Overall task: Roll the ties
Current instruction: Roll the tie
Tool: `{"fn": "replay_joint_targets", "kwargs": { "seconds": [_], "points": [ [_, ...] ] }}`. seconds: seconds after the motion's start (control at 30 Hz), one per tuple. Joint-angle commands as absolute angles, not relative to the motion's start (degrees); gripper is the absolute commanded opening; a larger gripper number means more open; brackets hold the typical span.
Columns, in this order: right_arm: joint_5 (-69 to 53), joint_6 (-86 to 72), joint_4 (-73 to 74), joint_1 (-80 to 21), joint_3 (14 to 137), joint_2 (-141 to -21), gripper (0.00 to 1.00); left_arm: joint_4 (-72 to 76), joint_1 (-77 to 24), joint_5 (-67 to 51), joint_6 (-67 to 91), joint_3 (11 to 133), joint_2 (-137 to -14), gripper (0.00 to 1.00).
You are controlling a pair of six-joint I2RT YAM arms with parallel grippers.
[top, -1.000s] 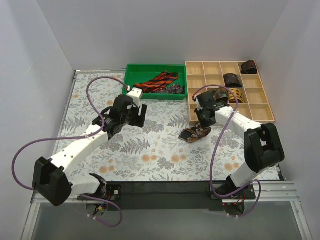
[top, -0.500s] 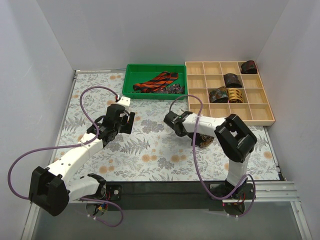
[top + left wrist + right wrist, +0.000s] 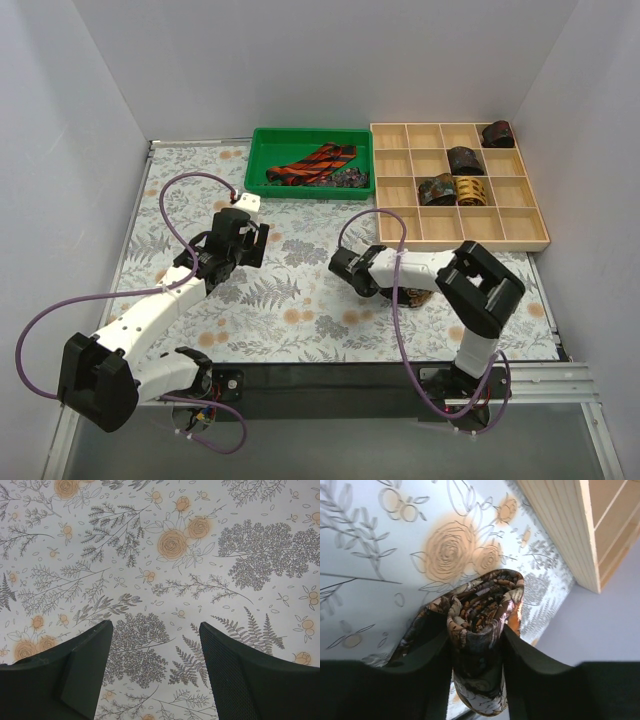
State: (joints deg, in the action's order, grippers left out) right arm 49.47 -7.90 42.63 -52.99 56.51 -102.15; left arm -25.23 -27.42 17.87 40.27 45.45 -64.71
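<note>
Rolled tie (image 3: 485,600) wedged between right jaws, grasped, down on bench (image 3: 300,320); left jaws released, well apart from tie.

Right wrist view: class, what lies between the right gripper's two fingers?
A coiled tie, dark brown-gold mottled, held by the right gripper; the right wrist view shows it.
</note>
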Motion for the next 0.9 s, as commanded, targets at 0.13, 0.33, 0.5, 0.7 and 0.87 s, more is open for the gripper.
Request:
{"fn": "replay_joint_targets", "kwargs": {
  "seconds": [0.13, 0.33, 0.5, 0.7, 0.87],
  "points": [
    [36.13, -9.84, 37.09, -54.05, 54.32, -93.17, 0.52, -24.52, -26.98, 13.98, 40.87, 45.96, -63.81, 0.65],
    [28.5, -11.86, 35.07, -54.05, 51.51, -84.57, 0.61, -25.49, -27.6, 6.53, 45.34, 46.41, -62.58, 0.65],
    [25.58, -15.46, 33.84, -53.79, 50.01, -73.77, 0.66, -23.82, -33.02, 0.79, 50.96, 48.15, -65.72, 0.66],
    [21.11, -19.51, 33.67, -43.0, 44.4, -63.75, 0.62, -21.27, -41.91, 2.81, 52.29, 58.24, -78.03, 0.65],
    [13.29, -19.42, 32.96, -32.19, 40.26, -57.84, 0.58, -18.73, -44.64, 0.44, 52.64, 68.36, -92.42, 0.55]
  ]
}}
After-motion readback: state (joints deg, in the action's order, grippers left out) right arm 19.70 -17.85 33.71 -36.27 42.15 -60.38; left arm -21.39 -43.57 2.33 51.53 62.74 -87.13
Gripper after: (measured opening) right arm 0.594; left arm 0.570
